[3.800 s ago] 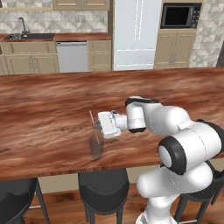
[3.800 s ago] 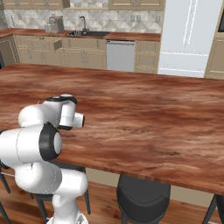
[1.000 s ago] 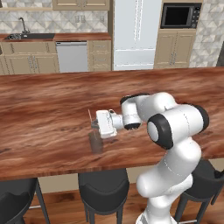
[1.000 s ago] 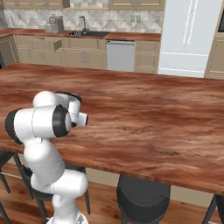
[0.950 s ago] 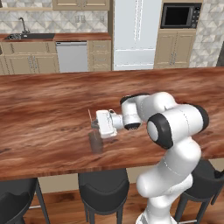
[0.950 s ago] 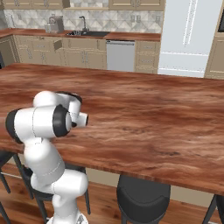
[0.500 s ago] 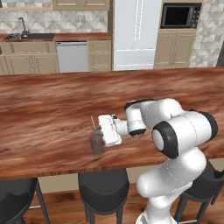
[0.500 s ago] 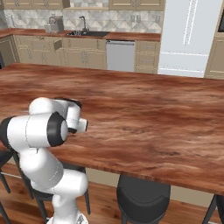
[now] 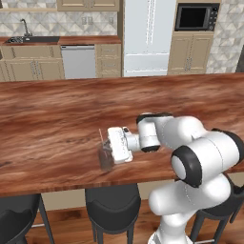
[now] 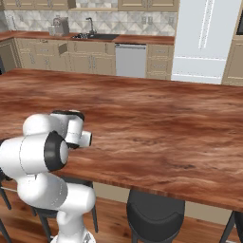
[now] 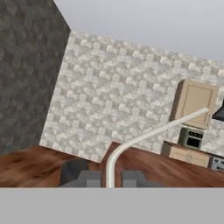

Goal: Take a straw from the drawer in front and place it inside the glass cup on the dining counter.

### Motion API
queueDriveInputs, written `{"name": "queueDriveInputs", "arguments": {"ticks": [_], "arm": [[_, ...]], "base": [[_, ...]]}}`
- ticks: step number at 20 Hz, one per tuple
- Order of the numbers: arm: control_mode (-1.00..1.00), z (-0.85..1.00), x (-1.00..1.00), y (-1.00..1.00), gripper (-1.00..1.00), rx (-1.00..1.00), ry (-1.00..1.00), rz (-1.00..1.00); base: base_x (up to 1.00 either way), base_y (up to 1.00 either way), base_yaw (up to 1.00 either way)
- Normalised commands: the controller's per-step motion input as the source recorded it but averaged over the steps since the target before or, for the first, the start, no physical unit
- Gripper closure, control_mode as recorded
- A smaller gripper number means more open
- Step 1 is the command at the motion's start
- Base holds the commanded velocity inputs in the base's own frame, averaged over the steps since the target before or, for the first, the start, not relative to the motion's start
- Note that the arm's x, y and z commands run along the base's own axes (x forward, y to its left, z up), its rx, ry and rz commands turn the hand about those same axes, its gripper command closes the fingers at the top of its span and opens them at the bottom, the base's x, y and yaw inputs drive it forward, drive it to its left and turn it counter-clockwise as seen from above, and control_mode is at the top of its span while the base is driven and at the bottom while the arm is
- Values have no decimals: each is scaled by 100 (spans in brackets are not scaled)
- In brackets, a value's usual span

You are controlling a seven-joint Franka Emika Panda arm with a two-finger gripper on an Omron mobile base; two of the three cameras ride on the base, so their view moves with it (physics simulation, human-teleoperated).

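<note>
Where the tool (image 11: 109, 179) pinches it, pale bent straw (image 11: 144, 136).

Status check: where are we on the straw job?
Done: the straw is out of the drawer, and the arm is at the dining counter. In hand: the tool grips the straw between its fingers, right beside the glass cup. Left: whether the straw's lower end has entered the cup can't be told; release remains.

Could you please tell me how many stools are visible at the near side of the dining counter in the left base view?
3: one stool under the glass cup, one at the lower left corner, one behind the robot's body at right. Others may be hidden.
</note>
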Motion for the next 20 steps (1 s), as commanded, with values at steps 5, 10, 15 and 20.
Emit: {"name": "queueDriveInputs", "arguments": {"ticks": [5, 10, 15, 20], "arm": [[-100, 0, 1, -3, -100, -1, -2, 0], [-100, 0, 0, -18, -100, -2, -1, 0], [-100, 0, 0, -28, -100, -6, 0, -2], [-100, -4, 0, -21, -100, -9, 0, -3]], "base": [[0, 0, 0], [0, 0, 0], [0, 0, 0], [0, 0, 0]]}}
